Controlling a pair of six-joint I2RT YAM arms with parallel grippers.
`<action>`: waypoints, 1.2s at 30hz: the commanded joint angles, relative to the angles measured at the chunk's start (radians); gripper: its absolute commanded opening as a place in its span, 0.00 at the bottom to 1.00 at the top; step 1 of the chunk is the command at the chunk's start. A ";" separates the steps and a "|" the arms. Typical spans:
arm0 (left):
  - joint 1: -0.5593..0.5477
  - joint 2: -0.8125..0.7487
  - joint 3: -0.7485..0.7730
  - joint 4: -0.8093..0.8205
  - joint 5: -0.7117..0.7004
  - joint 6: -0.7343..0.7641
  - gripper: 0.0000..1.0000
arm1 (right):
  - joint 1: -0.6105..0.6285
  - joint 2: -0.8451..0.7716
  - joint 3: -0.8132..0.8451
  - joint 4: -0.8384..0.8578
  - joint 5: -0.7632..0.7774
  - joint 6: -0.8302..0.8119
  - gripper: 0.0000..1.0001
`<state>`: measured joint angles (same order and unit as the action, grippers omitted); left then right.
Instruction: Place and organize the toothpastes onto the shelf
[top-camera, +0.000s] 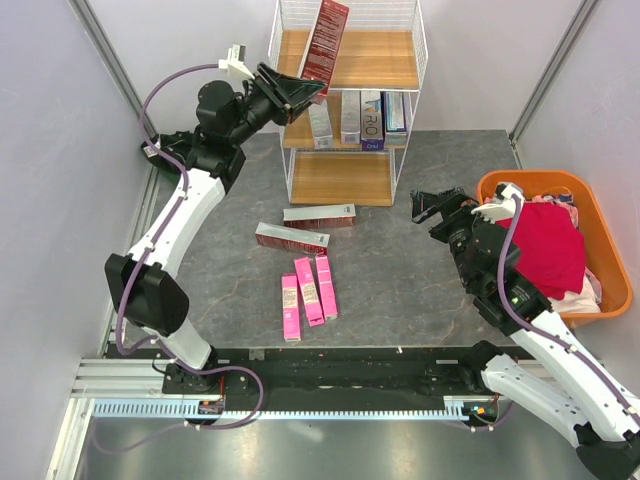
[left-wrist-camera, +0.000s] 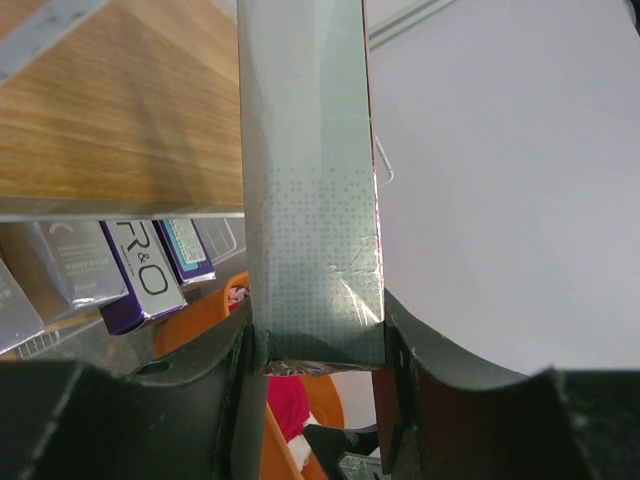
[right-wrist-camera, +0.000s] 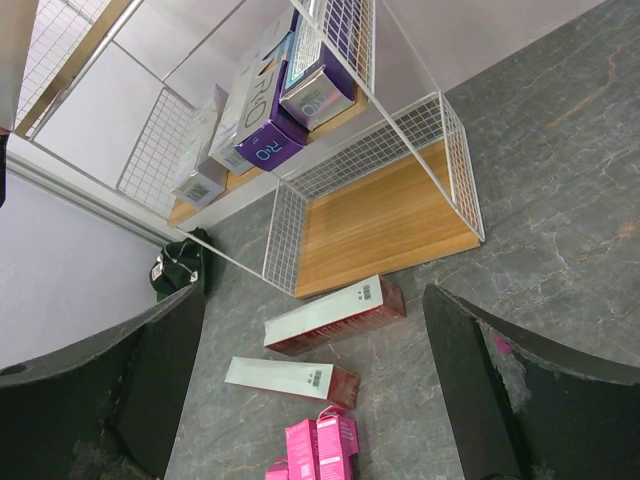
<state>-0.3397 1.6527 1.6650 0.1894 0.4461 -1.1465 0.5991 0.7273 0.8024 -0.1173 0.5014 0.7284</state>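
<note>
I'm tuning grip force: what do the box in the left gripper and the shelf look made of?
The dark red toothpaste box looks like thin glossy cardboard: sharp folded edges, sheen and a small crease on one face. The shelf seems white-coated metal wire; its boards light wood or wood-look laminate, grain showing.

The left arm (top-camera: 170, 225) and right arm (top-camera: 545, 350) wear glossy white shells over black joints — lilac cables (top-camera: 160, 90) alongside — ending in matte black left gripper (top-camera: 305, 92) and right gripper (top-camera: 425, 205).
</note>
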 joint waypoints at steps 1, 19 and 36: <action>0.019 -0.019 0.038 0.054 -0.026 -0.094 0.02 | -0.001 -0.009 0.043 -0.004 -0.004 -0.024 0.98; 0.057 0.107 0.118 0.048 -0.080 -0.229 0.17 | -0.001 0.004 0.046 -0.016 -0.024 -0.017 0.98; 0.053 0.081 0.088 0.059 -0.035 -0.183 1.00 | -0.001 0.023 0.040 -0.019 -0.026 -0.009 0.98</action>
<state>-0.2874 1.7691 1.7676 0.2489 0.4026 -1.3788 0.5991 0.7414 0.8070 -0.1440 0.4835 0.7250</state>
